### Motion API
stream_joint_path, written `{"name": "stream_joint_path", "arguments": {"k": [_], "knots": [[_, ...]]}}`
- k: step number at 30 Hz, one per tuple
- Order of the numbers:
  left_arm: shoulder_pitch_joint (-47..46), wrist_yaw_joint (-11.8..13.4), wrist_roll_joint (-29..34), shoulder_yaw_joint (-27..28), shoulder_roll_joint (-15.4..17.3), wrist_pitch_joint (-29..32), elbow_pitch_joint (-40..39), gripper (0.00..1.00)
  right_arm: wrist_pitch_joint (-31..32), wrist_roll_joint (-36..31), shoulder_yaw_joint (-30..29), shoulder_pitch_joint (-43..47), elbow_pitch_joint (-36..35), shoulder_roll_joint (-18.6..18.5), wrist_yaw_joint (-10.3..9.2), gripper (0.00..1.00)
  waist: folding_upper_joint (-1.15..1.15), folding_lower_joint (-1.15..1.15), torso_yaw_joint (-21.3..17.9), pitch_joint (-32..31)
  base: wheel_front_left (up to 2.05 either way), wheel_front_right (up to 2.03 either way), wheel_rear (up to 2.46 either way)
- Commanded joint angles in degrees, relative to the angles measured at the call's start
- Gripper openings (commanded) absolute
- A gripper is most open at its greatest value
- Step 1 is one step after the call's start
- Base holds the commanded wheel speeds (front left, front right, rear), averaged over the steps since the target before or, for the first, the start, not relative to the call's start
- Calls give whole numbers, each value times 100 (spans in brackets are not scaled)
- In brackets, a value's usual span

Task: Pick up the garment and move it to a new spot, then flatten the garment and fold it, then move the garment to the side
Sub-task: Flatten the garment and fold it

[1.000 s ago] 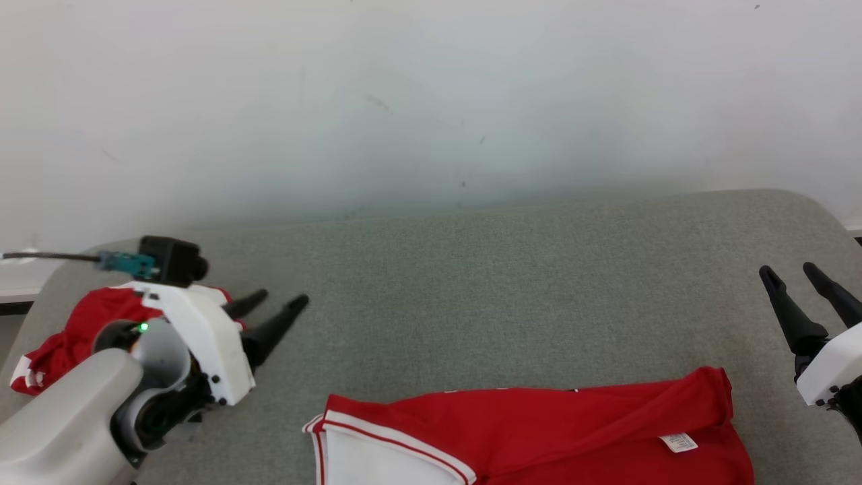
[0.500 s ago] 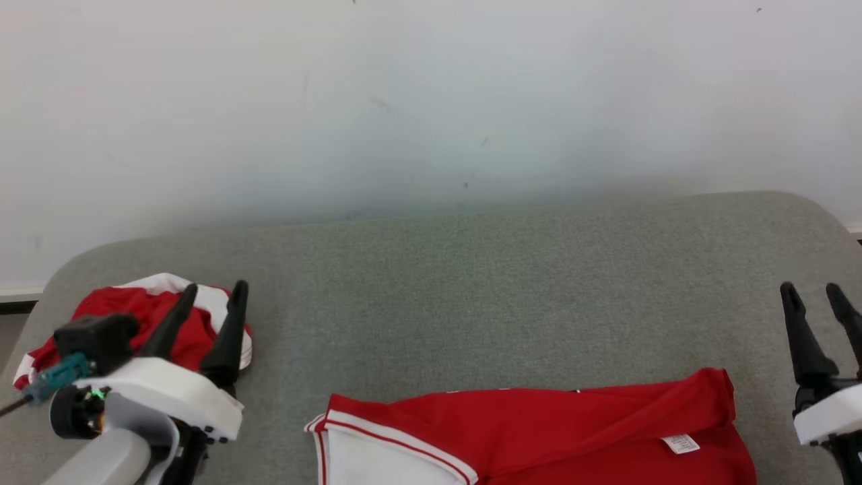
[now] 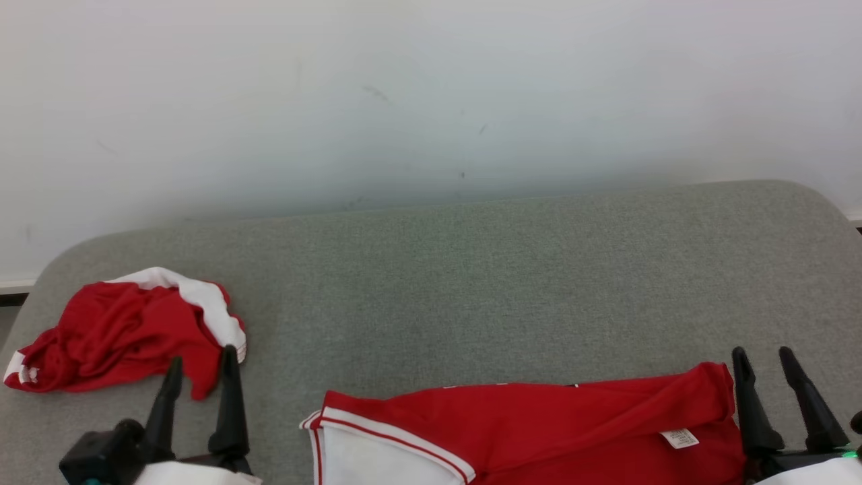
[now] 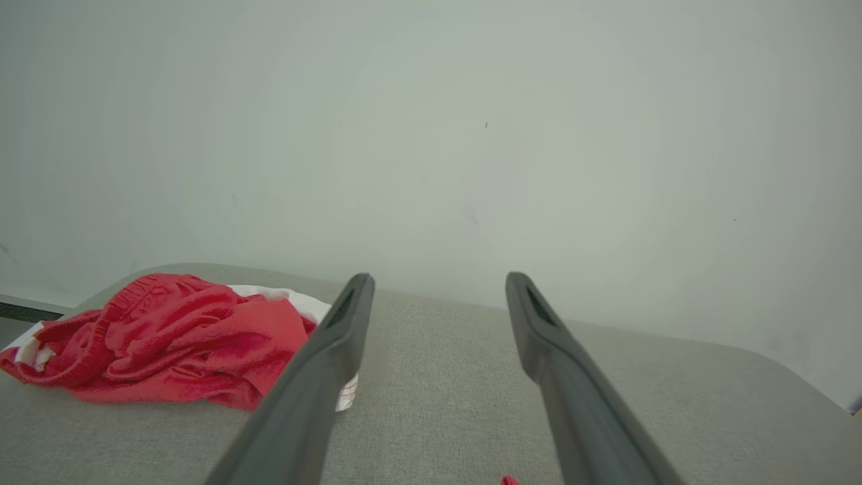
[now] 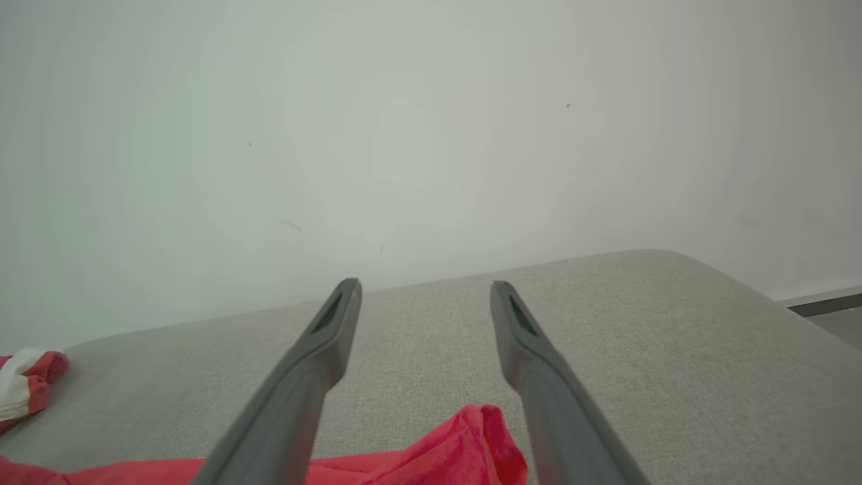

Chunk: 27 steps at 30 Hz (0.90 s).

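Seemingly early on: the crumpled garment (image 3: 128, 333) lies on the bench (image 3: 471, 269) at the frame's left, neither flattened nor folded. The robot's left end effector (image 3: 202, 357) and right end effector (image 3: 762, 353) both gape empty, flanking a flatter red shirt (image 3: 539, 424).

The head view's bottom edge cuts off the lower part of the flat red garment (image 3: 539, 431) and all but the fingers of the left hand (image 3: 202, 357) and right hand (image 3: 761, 351), and its white label (image 3: 679, 439) is too small to read.
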Motion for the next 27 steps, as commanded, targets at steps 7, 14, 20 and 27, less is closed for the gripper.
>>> {"name": "stream_joint_path", "arguments": {"k": [7,14,20,27], "knots": [[403,-669,670,622,-816,1,297,100,116,-330,82,90,-77,152,-11,100,0,0,14,85,0,0,0],[359,-1154,1029,928,-1223,1,584,100,252,-411,28,-73,111,126,-11,100,0,0,97,106,0,0,0],[306,-1427,1249,1082,-1434,1,768,100,747,-431,-120,-262,581,140,-11,100,0,0,123,139,0,0,0],[185,-1631,1391,1158,-1576,1,939,100,1540,-455,-467,-471,1255,203,-11,100,0,0,207,237,0,0,0]]}}
